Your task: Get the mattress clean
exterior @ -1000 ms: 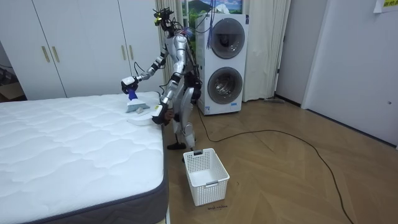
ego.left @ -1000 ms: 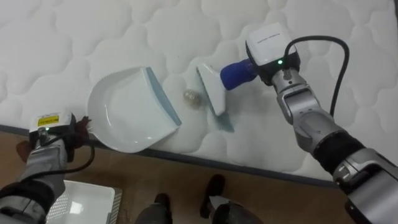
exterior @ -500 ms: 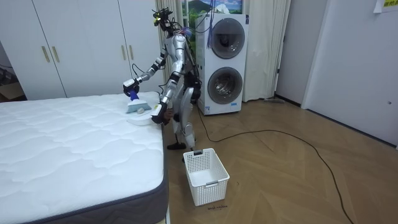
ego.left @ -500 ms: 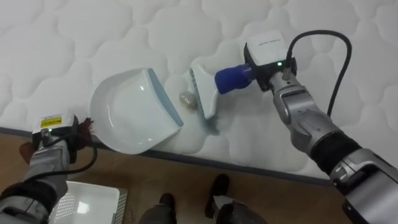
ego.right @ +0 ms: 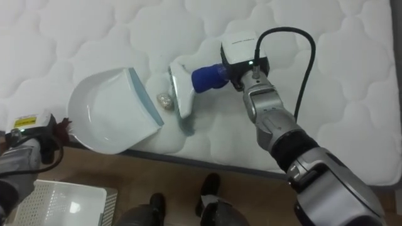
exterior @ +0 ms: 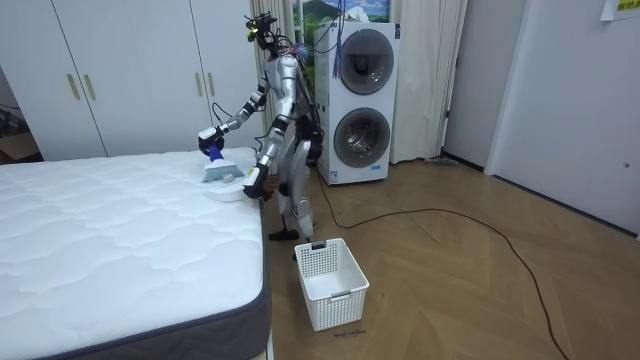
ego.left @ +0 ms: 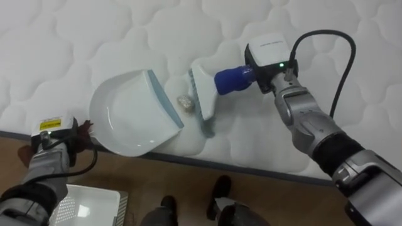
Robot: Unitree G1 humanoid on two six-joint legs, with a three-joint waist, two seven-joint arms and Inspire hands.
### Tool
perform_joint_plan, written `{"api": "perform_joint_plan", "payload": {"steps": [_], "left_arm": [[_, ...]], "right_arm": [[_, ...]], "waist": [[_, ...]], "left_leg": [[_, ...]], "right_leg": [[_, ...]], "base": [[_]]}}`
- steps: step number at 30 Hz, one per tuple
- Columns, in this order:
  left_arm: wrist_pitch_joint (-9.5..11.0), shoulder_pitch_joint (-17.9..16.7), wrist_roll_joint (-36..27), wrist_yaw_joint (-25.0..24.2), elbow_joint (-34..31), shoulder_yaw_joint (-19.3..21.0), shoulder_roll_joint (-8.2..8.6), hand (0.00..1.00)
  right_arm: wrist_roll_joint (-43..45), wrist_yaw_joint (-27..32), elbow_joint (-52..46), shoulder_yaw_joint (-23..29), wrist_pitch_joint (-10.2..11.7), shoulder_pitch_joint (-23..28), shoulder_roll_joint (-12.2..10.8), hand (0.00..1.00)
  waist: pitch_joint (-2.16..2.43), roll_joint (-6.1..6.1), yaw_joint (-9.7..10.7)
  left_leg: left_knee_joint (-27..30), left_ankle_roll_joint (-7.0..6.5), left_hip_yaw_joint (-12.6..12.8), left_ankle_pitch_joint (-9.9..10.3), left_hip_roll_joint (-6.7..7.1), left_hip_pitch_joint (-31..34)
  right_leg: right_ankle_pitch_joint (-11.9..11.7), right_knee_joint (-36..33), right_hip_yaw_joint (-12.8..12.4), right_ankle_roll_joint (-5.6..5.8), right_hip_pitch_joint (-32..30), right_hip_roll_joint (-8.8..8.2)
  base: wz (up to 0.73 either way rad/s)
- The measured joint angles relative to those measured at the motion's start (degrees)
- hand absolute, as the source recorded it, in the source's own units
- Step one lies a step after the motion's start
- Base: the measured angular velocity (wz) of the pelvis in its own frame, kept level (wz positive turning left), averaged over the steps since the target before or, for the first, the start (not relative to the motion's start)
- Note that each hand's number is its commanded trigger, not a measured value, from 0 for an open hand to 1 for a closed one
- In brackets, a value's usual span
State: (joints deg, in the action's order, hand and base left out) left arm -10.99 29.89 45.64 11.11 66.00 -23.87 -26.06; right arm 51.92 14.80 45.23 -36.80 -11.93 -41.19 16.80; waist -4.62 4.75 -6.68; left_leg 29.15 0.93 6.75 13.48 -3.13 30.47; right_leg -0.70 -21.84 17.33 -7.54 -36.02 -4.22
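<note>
A white dustpan (ego.left: 125, 113) with a pale blue lip lies on the quilted white mattress (ego.left: 301, 25) near its edge. My left hand (ego.left: 55, 139) is curled round the pan's handle at the bed's side. A small crumpled ball of rubbish (ego.left: 185, 101) sits between the pan's lip and the white head of a brush (ego.left: 202, 94). My right hand (ego.left: 270, 63) grips the brush's blue handle (ego.left: 229, 80) from the right, with the head touching the mattress just behind the ball. In the room view I stand at the bed's edge, right arm (exterior: 232, 118) stretched over the mattress.
A white laundry basket (ego.left: 88, 204) stands on the wooden floor below the mattress edge by my left side, also seen as the basket (exterior: 330, 283) in the room view. Stacked washing machines (exterior: 358, 100) and white wardrobes (exterior: 120, 70) line the back wall.
The brush has swept left across the mattress, pushing the ball closer to the dustpan's lip. The dustpan and my left hand have stayed about where they were.
</note>
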Motion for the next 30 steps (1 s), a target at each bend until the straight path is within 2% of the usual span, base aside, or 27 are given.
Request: {"api": "perform_joint_plan", "payload": {"steps": [5,9,15,22,30], "left_arm": [[0.0,-0.1,0.0,0.1,0.5,-0.1,0.29,1.00],[0.2,-0.1,0.1,0.2,0.5,-0.1,0.56,1.00],[0.6,-0.1,0.2,1.2,0.7,-0.5,0.69,1.00],[0.6,-0.1,0.2,1.2,0.9,-0.8,1.10,1.00],[0.6,-0.1,0.2,1.2,1.7,-0.3,1.94,1.00]], "right_arm": [[-1.7,-0.1,0.0,0.0,0.5,0.2,-0.7,1.00],[-2.9,-1.2,0.0,0.1,1.7,0.2,-0.7,1.00],[-6.3,-1.6,-0.3,0.6,3.9,0.2,-1.1,1.00],[-10.3,-3.3,-1.8,1.9,6.5,0.2,-5.0,1.00],[-11.8,-5.8,-2.0,2.3,7.2,0.2,-5.6,1.00]], "waist": [[-0.03,-0.29,0.0],[-0.02,-1.01,0.1],[-0.04,-1.16,0.1],[-0.02,-1.54,0.2],[0.01,-1.66,0.2]], "left_leg": [[-1.2,0.06,0.1,-0.3,0.24,-1.3],[-1.5,0.02,0.2,-0.4,0.42,-1.3],[-1.3,-0.12,0.2,-0.5,0.53,-1.2],[-0.4,-0.36,0.2,-0.4,0.52,-1.2],[-0.4,-0.61,1.0,-0.3,0.65,-1.1]], "right_leg": [[0.2,0.1,0.0,-0.11,0.9,-0.22],[0.3,0.0,0.0,0.00,0.9,-0.47],[0.4,-0.2,0.0,0.07,0.8,-0.69],[0.7,-0.9,0.1,0.24,0.8,-0.98],[0.7,-1.4,0.1,0.34,0.5,-1.56]], "base": [[0.00],[0.00],[0.01],[0.00],[0.00]]}}
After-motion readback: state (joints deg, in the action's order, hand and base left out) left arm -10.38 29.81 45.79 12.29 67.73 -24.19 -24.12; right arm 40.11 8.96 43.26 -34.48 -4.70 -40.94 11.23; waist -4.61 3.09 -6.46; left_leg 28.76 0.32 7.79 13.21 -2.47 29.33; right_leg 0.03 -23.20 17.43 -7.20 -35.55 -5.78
